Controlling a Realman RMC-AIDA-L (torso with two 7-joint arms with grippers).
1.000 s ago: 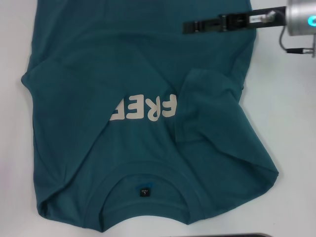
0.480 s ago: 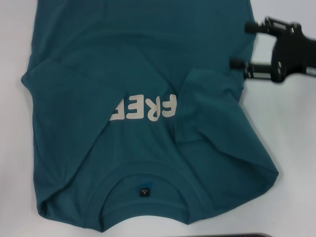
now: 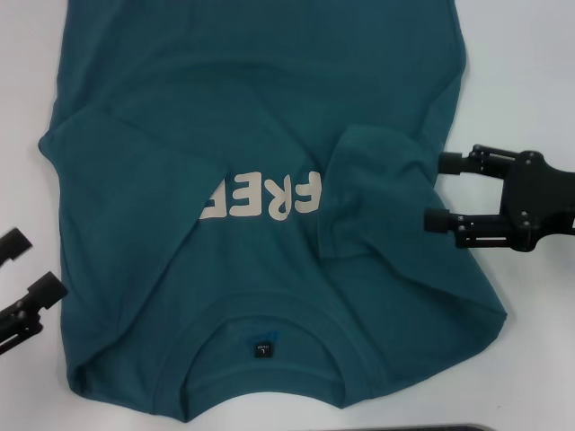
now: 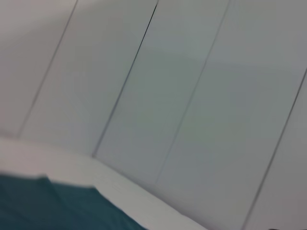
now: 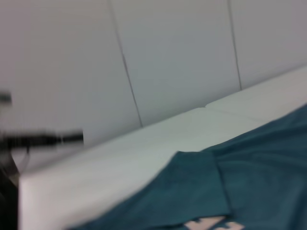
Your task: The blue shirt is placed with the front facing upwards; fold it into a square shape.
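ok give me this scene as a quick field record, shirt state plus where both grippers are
garment: blue shirt, front up, cream "FREE" lettering showing
collar: neck label at the near edge
sleeves: right-side sleeve folded in over the chest; left side also folded in
surface: white table
left gripper: open, at the shirt's left edge near the shoulder, not on cloth
right gripper: open, fingertips at the folded sleeve's outer edge
fold status: sleeves in, not yet a square
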